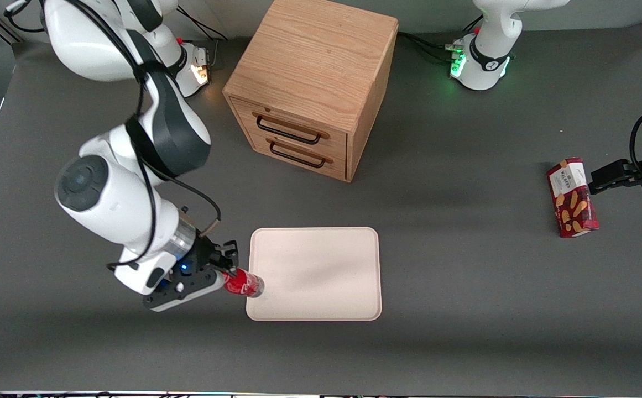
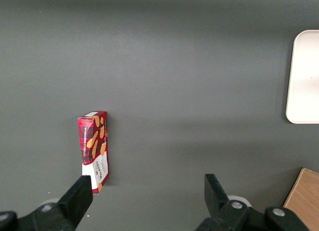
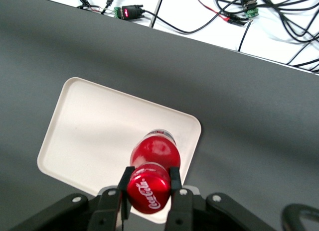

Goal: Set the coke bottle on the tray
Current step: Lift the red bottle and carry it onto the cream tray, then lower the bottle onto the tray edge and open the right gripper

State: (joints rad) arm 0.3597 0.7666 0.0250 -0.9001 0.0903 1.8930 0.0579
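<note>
My gripper (image 1: 226,275) is shut on the coke bottle (image 1: 244,284), a small bottle with a red cap and red label, holding it by the cap end. The bottle hangs over the corner of the pale cream-pink tray (image 1: 321,260) nearest the working arm and the front camera. In the right wrist view the fingers (image 3: 174,177) clamp the red cap (image 3: 148,192), my gripper (image 3: 149,180) is above the tray (image 3: 99,126), and the bottle's body (image 3: 154,150) points down at the tray's corner. The bottle does not touch the tray.
A wooden drawer cabinet (image 1: 312,83) with two black handles stands farther from the front camera than the tray. A red snack box (image 1: 573,197) lies toward the parked arm's end of the table and also shows in the left wrist view (image 2: 94,145).
</note>
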